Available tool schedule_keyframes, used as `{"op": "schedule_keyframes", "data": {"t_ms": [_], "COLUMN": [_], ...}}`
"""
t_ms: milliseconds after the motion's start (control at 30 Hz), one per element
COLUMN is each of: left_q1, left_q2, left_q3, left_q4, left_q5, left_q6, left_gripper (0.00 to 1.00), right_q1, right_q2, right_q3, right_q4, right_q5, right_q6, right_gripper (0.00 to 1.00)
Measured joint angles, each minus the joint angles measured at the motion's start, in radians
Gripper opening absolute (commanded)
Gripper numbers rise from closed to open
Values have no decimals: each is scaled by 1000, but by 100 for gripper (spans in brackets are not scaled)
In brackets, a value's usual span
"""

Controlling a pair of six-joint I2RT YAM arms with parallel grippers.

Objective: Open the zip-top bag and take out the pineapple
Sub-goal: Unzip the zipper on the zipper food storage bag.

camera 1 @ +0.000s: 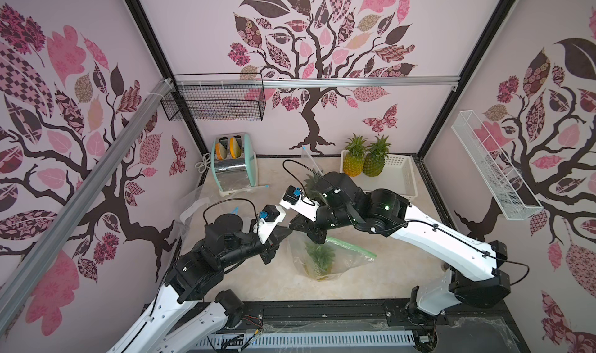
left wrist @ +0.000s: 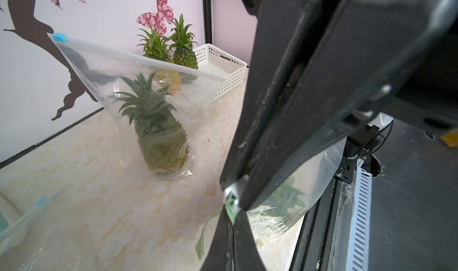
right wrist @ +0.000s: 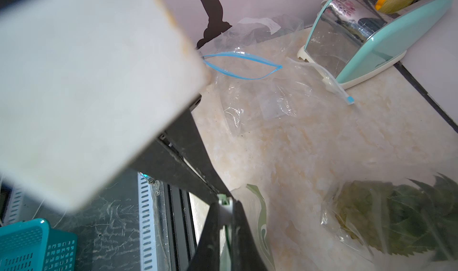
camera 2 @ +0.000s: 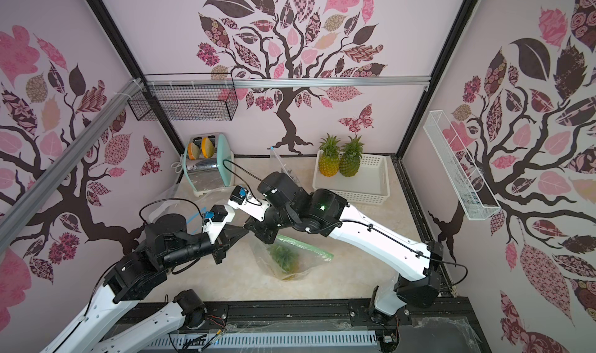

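Your arms (camera 1: 445, 241): white shells, black joints.
Your cables (camera 1: 525, 268): thin black loops.
Your fingers (left wrist: 285, 96): black, tapered, scuffed.

A mint toaster (camera 1: 233, 170) stands at the back; 2 pineapples (camera 1: 353, 164) sit upright in a white basket (camera 1: 398, 170)

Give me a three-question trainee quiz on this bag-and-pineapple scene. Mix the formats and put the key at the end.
1. True or false: the pineapple is already out of the zip-top bag.
2. How many loose pineapples stand in the white basket? A one, B two, C three.
3. Fill in: the left gripper and right gripper are both shut at the end of the bag's ___ zip strip.
Key: 1 false; 2 B; 3 green.
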Motion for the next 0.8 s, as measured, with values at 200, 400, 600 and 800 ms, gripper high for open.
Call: {"op": "schedule_keyframes", "data": {"t_ms": [200,400,600,800], "left_q1": [-2,-2,-1,4], "left_q2": [-6,-15,-26,-48], "left_q3": [-14,-21,-30,-31], "left_q4": [26,34,41,67], "left_q5": [-23,-33,-17,13], "left_q6": [-17,-28,-37,-32], "left_gripper": [0,0,8,24], "right_q1": [-11,-17,-21,-24], "right_q2": [-13,-13,-12,-7], "right_q3": [-22,-29,-31,-29], "right_q4": [20,39,41,35], "right_q5": [1,-18,-48,-60], "right_q6": [-2,-2,-2,-2], "right_gripper": [3,3,3,3]}}
